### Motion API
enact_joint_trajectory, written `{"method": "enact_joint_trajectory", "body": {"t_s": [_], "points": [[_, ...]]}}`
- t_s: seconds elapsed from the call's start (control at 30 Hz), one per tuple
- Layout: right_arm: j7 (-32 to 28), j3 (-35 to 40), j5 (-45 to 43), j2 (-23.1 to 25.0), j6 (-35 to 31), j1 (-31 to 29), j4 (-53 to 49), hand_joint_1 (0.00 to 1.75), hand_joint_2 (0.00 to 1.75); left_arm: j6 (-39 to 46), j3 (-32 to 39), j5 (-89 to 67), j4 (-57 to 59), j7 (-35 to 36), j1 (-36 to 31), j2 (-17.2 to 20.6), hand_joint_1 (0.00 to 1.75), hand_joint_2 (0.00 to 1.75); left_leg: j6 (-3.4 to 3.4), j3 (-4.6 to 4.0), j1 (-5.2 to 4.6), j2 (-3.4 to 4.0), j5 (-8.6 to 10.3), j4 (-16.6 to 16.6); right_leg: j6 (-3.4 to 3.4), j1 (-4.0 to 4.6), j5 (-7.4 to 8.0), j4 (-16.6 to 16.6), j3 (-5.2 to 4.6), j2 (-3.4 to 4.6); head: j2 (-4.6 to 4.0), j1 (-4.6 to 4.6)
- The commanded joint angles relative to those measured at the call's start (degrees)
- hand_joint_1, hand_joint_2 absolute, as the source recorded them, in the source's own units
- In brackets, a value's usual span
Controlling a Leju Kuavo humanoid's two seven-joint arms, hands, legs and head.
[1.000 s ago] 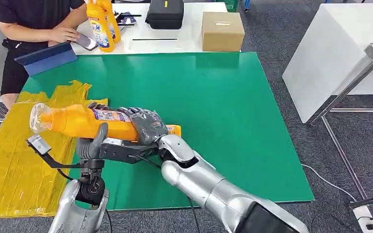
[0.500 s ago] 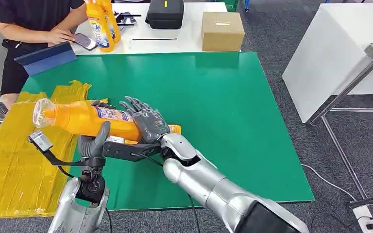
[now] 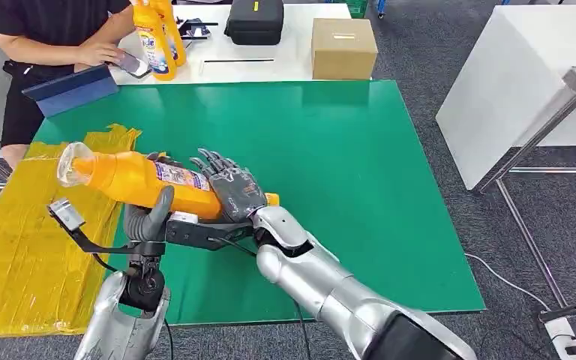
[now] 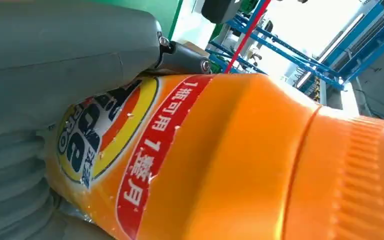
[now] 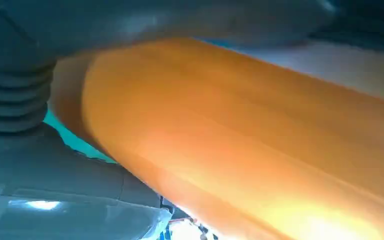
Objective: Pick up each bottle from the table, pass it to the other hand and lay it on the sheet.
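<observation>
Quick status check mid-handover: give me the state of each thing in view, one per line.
Orange bottle: in the air over the table's left part, lying sideways, clear cap toward the yellow sheet.
Left hand: grips the bottle from below.
Right hand: fingers spread, against the bottle's base end.
Yellow sheet: crumpled, nothing on it.
Two bottles on the white table: upright.

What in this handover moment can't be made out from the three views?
- Head view: whether the right hand has let go of the orange bottle; its fingers are raised, but the palm hides the contact.
- Head view: the left hand fingers lie behind the bottle.
- Right wrist view: the bottle is blurred, no label readable.
- Left wrist view: the bottle hides the yellow sheet.
</observation>
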Motion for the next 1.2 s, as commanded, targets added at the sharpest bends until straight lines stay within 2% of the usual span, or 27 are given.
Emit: {"method": "enact_joint_trajectory", "body": {"t_s": [0.03,0.1,0.13,0.2,0.4,0.47,0.57,0.9,0.93,1.1,1.2], "points": [[1.02,-6.63,4.57,-4.28,1.21,6.15,-14.69,0.00,0.00,-0.72,-1.94,0.70,3.44,-0.20,-4.52,-0.26,1.75,1.75,-0.15,0.16,0.08,-0.32,-0.07,0.03,-0.07,0.08,-0.15,-0.04,0.31,-0.38,0.00,0.00],[1.26,-7.68,5.44,-5.98,1.66,8.24,-21.59,0.00,0.00,-0.70,-1.56,0.96,3.78,-0.61,-4.41,0.02,1.75,1.75,-0.09,0.03,0.06,-0.27,0.00,0.00,-0.04,0.06,-0.07,-0.05,0.14,-0.31,0.00,0.00],[1.09,-8.67,5.81,-7.70,1.83,10.40,-28.75,0.00,0.00,-0.81,-1.10,1.21,4.18,-1.22,-4.29,0.38,1.75,1.75,-0.15,0.14,0.08,-0.39,-0.07,0.04,-0.06,0.08,-0.17,-0.04,0.32,-0.44,0.00,0.00],[1.80,-9.37,5.79,-9.10,4.10,11.94,-34.00,0.00,0.00,-1.16,-0.74,1.33,4.52,-1.54,-4.29,0.62,1.75,1.75,-0.14,0.15,0.05,-0.38,-0.07,0.03,-0.05,0.06,-0.16,-0.03,0.32,-0.42,0.00,0.00],[0.50,-9.80,5.80,-8.44,3.12,12.17,-33.20,0.00,0.00,-1.09,-0.60,1.29,4.30,-1.57,-4.15,0.39,1.75,1.75,-0.13,0.11,0.03,-0.20,-0.04,-0.01,-0.06,0.06,-0.08,-0.06,0.25,-0.24,0.00,0.00],[0.04,-10.40,5.94,-9.73,2.83,13.41,-37.44,0.00,0.00,-1.14,-0.53,1.29,4.16,-1.78,-3.69,0.77,1.75,1.75,-0.21,0.28,0.02,-0.20,-0.12,0.02,-0.09,0.04,-0.16,-0.03,0.41,-0.26,0.00,0.00],[0.16,-11.15,6.10,-10.91,3.71,15.07,-41.21,0.00,0.00,-1.39,-0.13,1.33,4.05,-2.27,-3.19,1.01,1.75,1.75,-0.11,0.10,0.01,-0.21,-0.05,-0.02,-0.05,0.03,-0.09,-0.05,0.23,-0.24,0.00,0.00],[-1.19,-12.19,7.13,-10.72,2.28,15.64,-40.92,0.00,0.00,-1.83,1.71,2.32,4.22,-2.69,-2.06,1.56,1.75,1.75,-0.22,0.40,0.01,-0.03,-0.18,-0.02,-0.10,0.04,-0.17,-0.06,0.50,-0.09,0.00,0.00],[-1.37,-12.28,7.27,-11.06,2.06,15.99,-42.03,0.00,0.00,-2.00,2.46,3.07,4.72,-2.72,-2.14,1.71,1.75,1.75,-0.12,0.17,-0.01,-0.04,-0.07,-0.05,-0.05,0.01,-0.06,-0.06,0.25,-0.06,0.00,0.00],[-0.28,-14.29,11.33,-13.65,3.19,19.56,-50.77,0.00,0.00,-4.72,9.05,5.62,12.97,-1.78,-7.93,4.71,1.75,1.75,-0.16,0.21,0.01,-0.12,-0.07,-0.06,-0.08,0.04,-0.09,-0.07,0.32,-0.15,0.00,0.00],[-0.41,-14.73,11.43,-13.63,3.57,19.85,-51.09,0.00,0.00,-5.41,9.82,5.46,13.80,-1.62,-8.48,4.72,1.75,1.75,-0.15,0.15,0.04,-0.13,-0.05,-0.04,-0.07,0.05,-0.07,-0.05,0.25,-0.15,0.00,0.00]]}}
